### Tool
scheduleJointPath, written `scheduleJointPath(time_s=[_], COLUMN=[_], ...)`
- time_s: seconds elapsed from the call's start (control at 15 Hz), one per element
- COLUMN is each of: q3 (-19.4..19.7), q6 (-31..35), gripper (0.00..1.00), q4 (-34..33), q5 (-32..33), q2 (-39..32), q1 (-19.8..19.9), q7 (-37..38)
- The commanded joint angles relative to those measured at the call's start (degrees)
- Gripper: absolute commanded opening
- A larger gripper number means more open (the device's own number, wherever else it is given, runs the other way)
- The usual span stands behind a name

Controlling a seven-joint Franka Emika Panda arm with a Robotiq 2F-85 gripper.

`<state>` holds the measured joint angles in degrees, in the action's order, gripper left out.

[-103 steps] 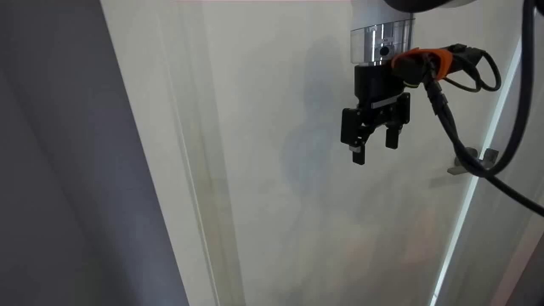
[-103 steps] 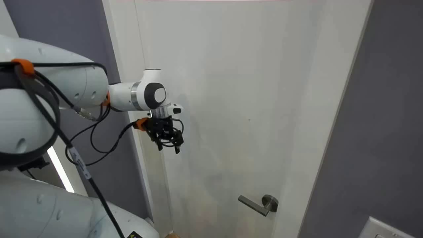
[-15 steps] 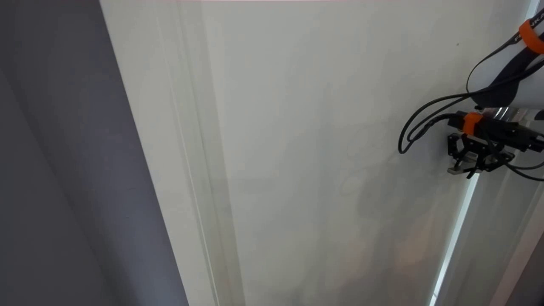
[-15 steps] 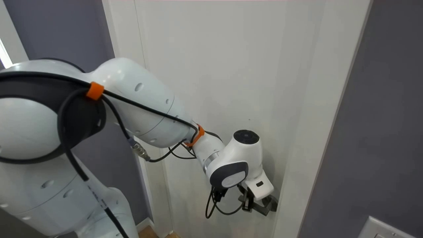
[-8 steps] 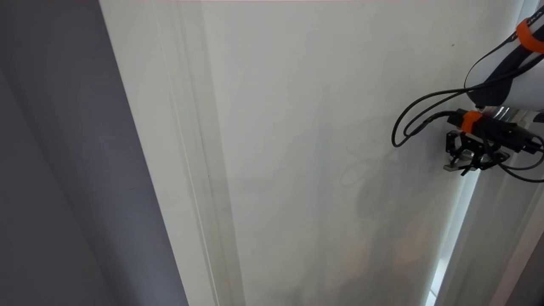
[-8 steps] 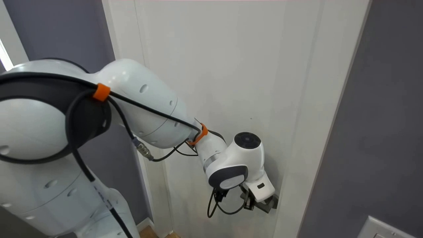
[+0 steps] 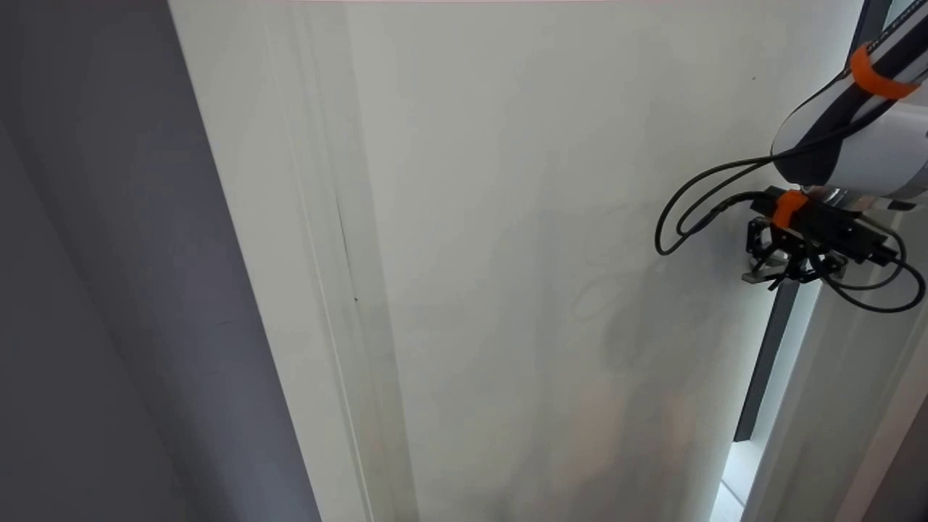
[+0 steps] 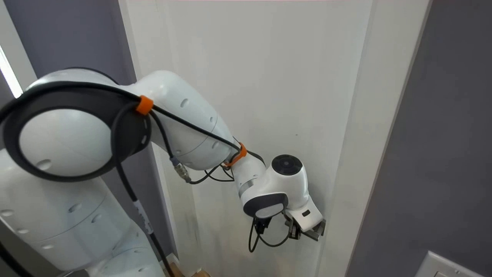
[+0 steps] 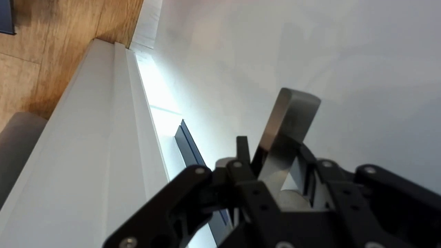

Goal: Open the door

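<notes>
Between the black fingers of the tool [image 9: 272, 146] in the wrist view sits the silver lever handle [image 9: 296, 113] of the door [image 9: 372, 79]; the tool is clamped on it, and the handle's squared free end juts past the fingertips. How the handle meets the door is covered by linkages. Directly behind spreads the door itself, flat, smooth and off-white, with soft shadows. Its handle-side edge stands apart from the pale frame [image 9: 86, 137], and bright light fills the gap, where a dark, straight strip [image 7: 765, 362] runs; what that strip is cannot be told. Black cables [image 7: 747, 196] loop over the door in an exterior view, held by an orange band [image 7: 789, 209], hiding part of the tool. The glossy white arm [image 8: 169, 92] covers part of the door in an exterior view; the door's top is cut off. Farther off are a matte grey wall [image 8: 434, 134], a pale plate [image 8: 434, 265] cut off at the bottom, and, in the wrist view, grained wooden floor [image 9: 69, 31] beside a rounded grey form [image 9: 20, 148], hard to name.
</notes>
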<state>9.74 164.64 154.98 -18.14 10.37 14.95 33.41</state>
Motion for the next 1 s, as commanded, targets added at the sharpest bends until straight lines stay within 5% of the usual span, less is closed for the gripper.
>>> scheduleJointPath(time_s=[0.0, 0.2, 0.27, 0.33, 0.47, 0.8, 0.93], q3=[-1.1, -1.22, -1.24, -1.28, -1.49, -1.94, -1.74], q6=[-0.55, -0.88, -1.09, -1.0, -1.71, -3.72, -3.67], gripper=[0.13, 0.14, 0.25, 0.58, 0.64, 0.98, 1.0], q4=[-2.41, -3.96, -4.47, -4.81, -5.51, -6.08, -6.19], q5=[-3.16, -3.86, -4.43, -5.13, -6.93, -8.69, -8.46], q2=[-0.28, -1.82, -2.24, -2.63, -2.58, -2.01, -2.09], q1=[-4.07, -4.6, -4.86, -5.03, -6.3, -10.68, -11.54], q7=[-3.7, -4.89, -5.43, -6.19, -9.08, -13.28, -13.92])
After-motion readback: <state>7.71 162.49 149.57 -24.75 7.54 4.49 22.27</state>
